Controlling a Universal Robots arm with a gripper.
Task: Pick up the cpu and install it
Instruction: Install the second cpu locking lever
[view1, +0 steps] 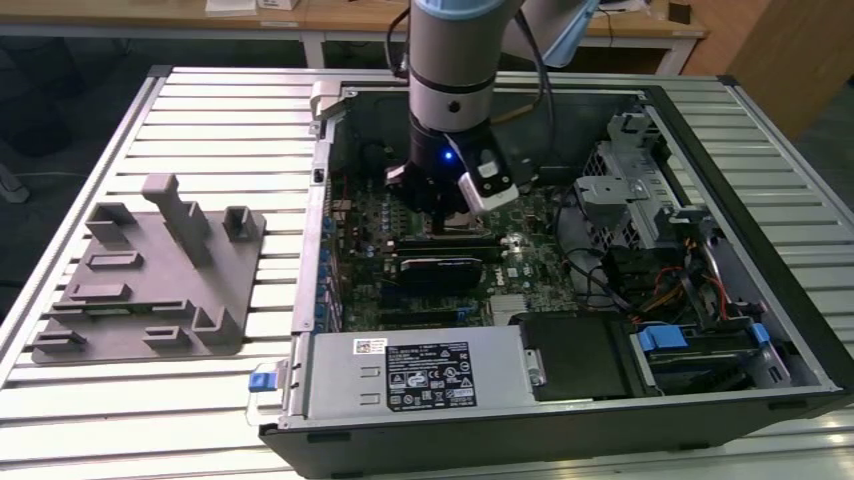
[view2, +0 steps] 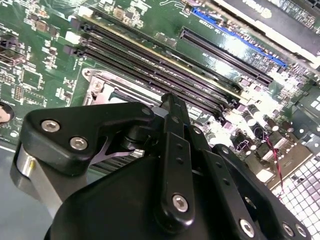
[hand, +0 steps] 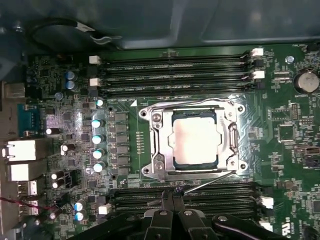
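The cpu (hand: 194, 137), a flat square chip with a silver-grey top, lies inside the metal-framed socket (hand: 150, 150) on the green motherboard in the first wrist view. My gripper (hand: 173, 194) is shut with nothing between its fingers. Its tips hover above the memory slots just beside the socket, close to a thin metal lever (hand: 212, 181) along the socket's edge. In the second wrist view the black gripper (view2: 168, 98) hides most of the socket, and a corner of the frame (view2: 100, 82) peeks out. In the exterior view the gripper (view1: 443, 203) reaches down into the open computer case.
The open case (view1: 694, 130) holds drive cages and cables on the exterior view's right and a power supply (view1: 414, 372) at the front. A grey plastic fixture (view1: 147, 285) with upright blocks sits on the slatted table on the exterior view's left. Rows of memory slots (hand: 175, 75) flank the socket.
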